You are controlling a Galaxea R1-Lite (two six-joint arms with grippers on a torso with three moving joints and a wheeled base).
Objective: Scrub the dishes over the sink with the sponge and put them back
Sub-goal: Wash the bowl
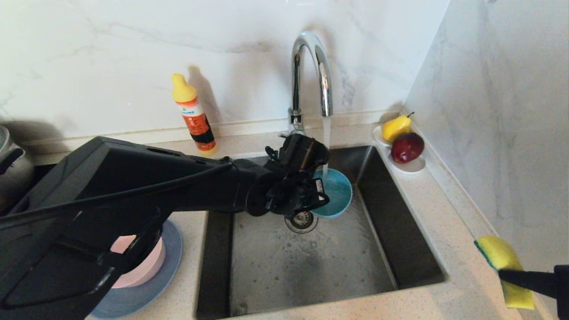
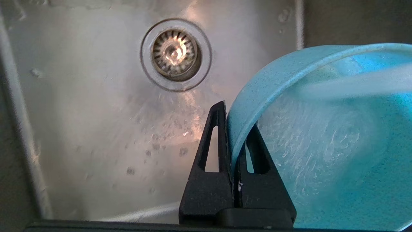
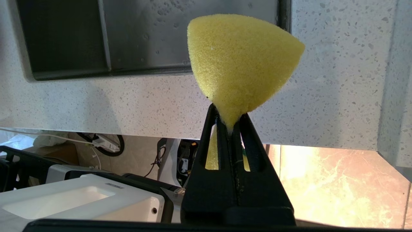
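The left claw [image 2: 232, 129] reaches over the sink [image 1: 400, 249] and pinches the rim of the small teal bowl [image 1: 336, 192], one finger outside the wall and one inside, pressed tight on it. The bowl is held tilted above the basin, just beside the round strainer drain [image 1: 301, 221], and a stream of water from the curved chrome tap [image 1: 311, 71] runs into it. The right claw [image 3: 229, 127] hovers above the table [image 1: 444, 213] to the right of the sink's near corner, squeezed together on the narrow middle of the yellow sponge [image 1: 504, 266], whose dark green side shows along one edge. On the table left of the sink, the pale pink bowl [image 1: 142, 266] sits on the slate-blue plate [image 1: 146, 293], partly hidden behind the left arm. An orange bottle with a yellow cap [image 1: 194, 114] stands against the back wall, and a small white saucer [image 1: 411, 165] with a yellow pear [image 1: 395, 126] and a red apple [image 1: 406, 146] rests at the sink's far right corner.
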